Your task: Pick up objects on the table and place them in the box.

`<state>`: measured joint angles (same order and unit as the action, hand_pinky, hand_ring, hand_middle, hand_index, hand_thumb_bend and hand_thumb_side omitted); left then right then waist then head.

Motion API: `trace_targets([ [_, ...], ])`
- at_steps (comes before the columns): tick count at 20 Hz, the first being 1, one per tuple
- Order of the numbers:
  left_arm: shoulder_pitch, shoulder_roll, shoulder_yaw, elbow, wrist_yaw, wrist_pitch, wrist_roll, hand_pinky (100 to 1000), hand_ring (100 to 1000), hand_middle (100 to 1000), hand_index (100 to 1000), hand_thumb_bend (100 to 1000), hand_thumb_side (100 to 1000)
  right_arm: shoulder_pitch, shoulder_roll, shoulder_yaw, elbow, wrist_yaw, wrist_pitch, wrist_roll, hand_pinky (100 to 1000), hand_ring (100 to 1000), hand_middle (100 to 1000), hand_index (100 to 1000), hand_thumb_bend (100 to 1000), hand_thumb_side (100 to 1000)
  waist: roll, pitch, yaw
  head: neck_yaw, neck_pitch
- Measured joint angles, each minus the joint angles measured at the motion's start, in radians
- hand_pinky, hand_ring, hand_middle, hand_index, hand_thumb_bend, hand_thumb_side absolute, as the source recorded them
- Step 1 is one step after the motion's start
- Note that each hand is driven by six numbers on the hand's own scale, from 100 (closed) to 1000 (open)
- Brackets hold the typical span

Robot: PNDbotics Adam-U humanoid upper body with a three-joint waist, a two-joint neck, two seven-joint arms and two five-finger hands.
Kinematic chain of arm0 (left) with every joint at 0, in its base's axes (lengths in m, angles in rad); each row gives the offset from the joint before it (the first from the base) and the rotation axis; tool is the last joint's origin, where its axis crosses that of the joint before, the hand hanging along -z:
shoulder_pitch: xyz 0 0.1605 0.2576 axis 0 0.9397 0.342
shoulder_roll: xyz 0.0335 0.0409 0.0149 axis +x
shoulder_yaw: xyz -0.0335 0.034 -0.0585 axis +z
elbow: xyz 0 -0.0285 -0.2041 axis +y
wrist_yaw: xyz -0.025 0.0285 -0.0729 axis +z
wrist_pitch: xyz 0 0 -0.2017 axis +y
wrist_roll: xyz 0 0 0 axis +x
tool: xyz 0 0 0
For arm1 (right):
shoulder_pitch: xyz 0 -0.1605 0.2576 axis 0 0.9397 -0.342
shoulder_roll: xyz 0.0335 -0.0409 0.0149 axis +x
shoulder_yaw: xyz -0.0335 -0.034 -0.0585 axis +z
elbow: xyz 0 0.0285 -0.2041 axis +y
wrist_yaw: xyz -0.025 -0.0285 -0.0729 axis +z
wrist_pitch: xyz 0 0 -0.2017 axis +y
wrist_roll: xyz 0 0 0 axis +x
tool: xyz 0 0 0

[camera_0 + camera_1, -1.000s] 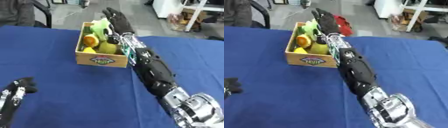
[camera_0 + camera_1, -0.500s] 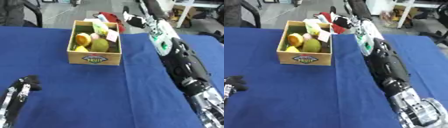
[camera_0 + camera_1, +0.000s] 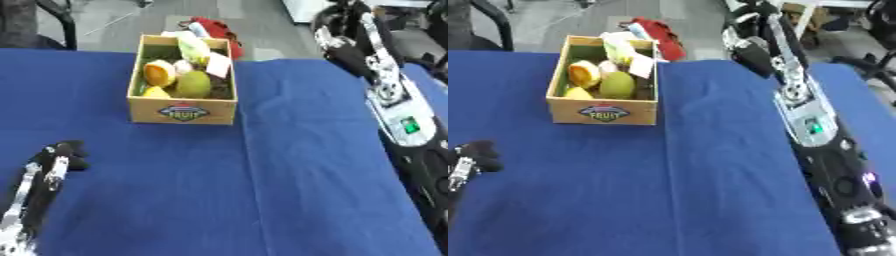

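A wooden fruit box [image 3: 182,111] stands on the blue table [image 3: 262,190], left of middle and toward the far edge. In it lie an orange fruit [image 3: 159,73], a green fruit [image 3: 194,84], a yellow piece [image 3: 155,92], a pale green packet [image 3: 193,48] and a white card [image 3: 217,65]. My right hand [image 3: 750,37] hangs open and holding nothing at the far right, well clear of the box, its arm running down the right side. My left hand [image 3: 58,156] rests open on the cloth near the lower left corner.
A red object [image 3: 216,29] lies on the floor just behind the box. Chair legs and grey floor show past the table's far edge. My right forearm [image 3: 404,120] covers the table's right strip.
My right hand has drawn back from above the box to the far right. The whole picture has shifted, so the camera moved. The left hand stays at the lower left.
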<state>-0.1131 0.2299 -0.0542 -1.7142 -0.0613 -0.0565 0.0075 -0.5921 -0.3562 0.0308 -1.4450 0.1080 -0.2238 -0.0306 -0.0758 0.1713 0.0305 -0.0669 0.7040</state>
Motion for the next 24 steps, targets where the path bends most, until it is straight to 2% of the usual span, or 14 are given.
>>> trace_targets([
  [1,0.001,0.0,0.002,0.0,0.0,0.001,0.001,671,566,579,750,100,763,0.036,0.005,-0.002,-0.023,-0.025,-0.008,0.012,548,548,618,851,100,505,0.0,0.0,-0.003,0.006,0.007],
  [2,0.001,0.0,0.003,0.0,0.0,0.001,0.002,671,566,579,749,100,763,0.068,0.013,-0.006,-0.044,-0.045,-0.015,0.024,530,534,612,864,100,516,0.0,-0.001,-0.005,0.011,0.013],
  [8,0.005,-0.001,0.003,0.0,0.0,0.001,0.005,671,566,579,749,100,764,0.222,0.094,-0.006,-0.122,-0.126,-0.054,0.103,524,524,594,859,100,520,0.001,-0.004,-0.005,0.032,0.05],
  [11,0.007,-0.001,0.003,0.0,0.0,0.001,0.005,671,566,579,750,100,761,0.278,0.135,-0.005,-0.132,-0.153,-0.062,0.132,541,528,593,854,100,524,0.001,-0.004,-0.009,0.048,0.057],
  [16,0.007,-0.001,0.003,0.0,0.0,0.001,0.006,670,565,579,749,100,761,0.32,0.174,-0.006,-0.133,-0.154,-0.066,0.143,543,523,583,846,100,530,0.014,-0.004,-0.017,0.075,0.061],
  [24,0.006,-0.001,0.003,0.0,0.0,0.0,0.006,670,565,579,749,100,760,0.328,0.212,-0.006,-0.133,-0.122,-0.051,0.129,543,519,573,841,100,525,0.018,-0.004,-0.019,0.099,0.061],
])
